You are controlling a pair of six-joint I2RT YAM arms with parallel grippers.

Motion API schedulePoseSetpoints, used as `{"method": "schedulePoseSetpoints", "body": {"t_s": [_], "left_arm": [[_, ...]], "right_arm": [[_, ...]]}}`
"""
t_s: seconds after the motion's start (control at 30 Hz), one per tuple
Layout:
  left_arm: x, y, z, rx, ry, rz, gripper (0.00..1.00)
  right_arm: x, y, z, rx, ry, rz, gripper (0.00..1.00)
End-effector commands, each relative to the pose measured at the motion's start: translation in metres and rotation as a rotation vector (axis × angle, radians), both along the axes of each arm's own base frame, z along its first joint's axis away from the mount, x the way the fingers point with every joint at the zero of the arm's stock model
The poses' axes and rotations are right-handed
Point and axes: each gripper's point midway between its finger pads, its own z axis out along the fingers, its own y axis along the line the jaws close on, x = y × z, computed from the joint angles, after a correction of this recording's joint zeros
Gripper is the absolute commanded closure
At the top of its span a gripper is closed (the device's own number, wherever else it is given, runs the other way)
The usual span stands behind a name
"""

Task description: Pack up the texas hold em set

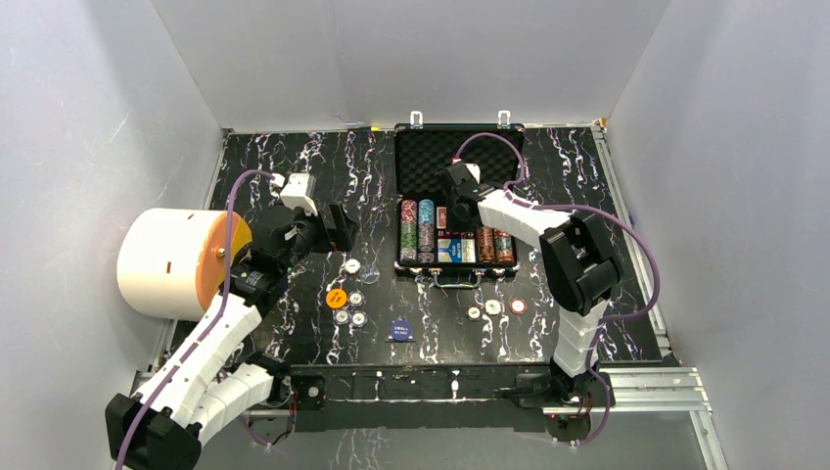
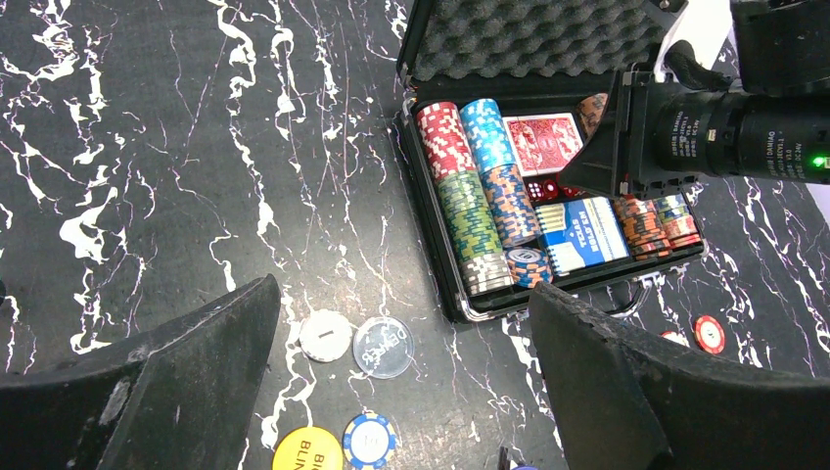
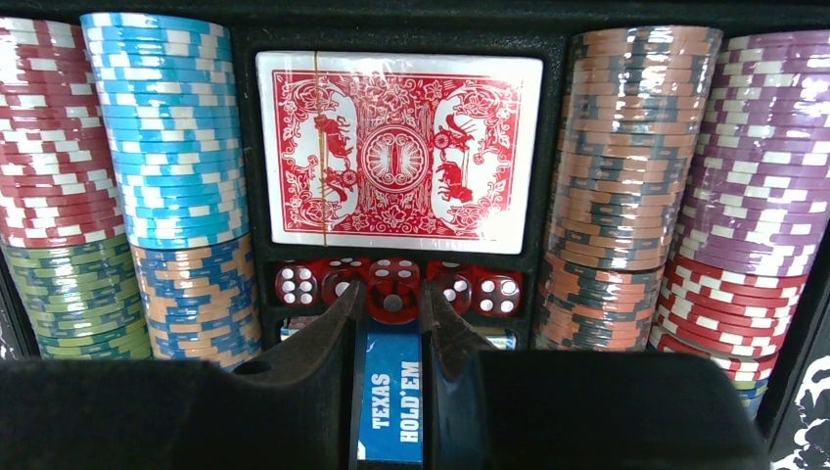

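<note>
The black briefcase (image 1: 398, 196) lies open at the back middle, foam lid up. It holds rows of multicoloured chips (image 3: 166, 127), a red card deck (image 3: 396, 150), a blue Texas Hold'em box (image 3: 391, 392) and a row of red dice. My right gripper (image 3: 393, 299) is down inside the case, shut on the middle red die (image 3: 393, 279). Left of the case my left gripper (image 2: 403, 289) hangs wide open above the table, holding nothing. Below it lie a white button (image 2: 325, 336), a clear dealer button (image 2: 383, 347), a yellow blind button (image 2: 307, 452) and a blue-white chip (image 2: 369, 441).
A big white drum with an orange face (image 1: 171, 262) lies at the left edge beside my left arm. A blue button (image 1: 399, 331) and three loose chips (image 1: 492, 306) lie in front of the case. White walls close in the table on three sides.
</note>
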Motion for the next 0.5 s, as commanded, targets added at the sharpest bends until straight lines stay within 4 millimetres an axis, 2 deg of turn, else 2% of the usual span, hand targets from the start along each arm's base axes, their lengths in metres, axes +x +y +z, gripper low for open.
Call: {"method": "schedulePoseSetpoints", "body": {"t_s": [0.0, 0.2, 0.47], "left_arm": [[0.0003, 0.0001, 0.0066, 0.000, -0.023, -0.001, 0.02], [0.0001, -0.0003, 0.0049, 0.002, -0.019, -0.002, 0.02], [-0.0001, 0.0001, 0.0045, 0.001, -0.016, -0.001, 0.02]], "right_arm": [[0.0105, 0.0045, 0.0098, 0.006, -0.017, -0.007, 0.75], [0.0080, 0.0047, 0.0111, -0.004, 0.006, 0.012, 0.73], [0.0055, 0.0048, 0.0065, -0.022, 0.043, 0.026, 0.64]]}}
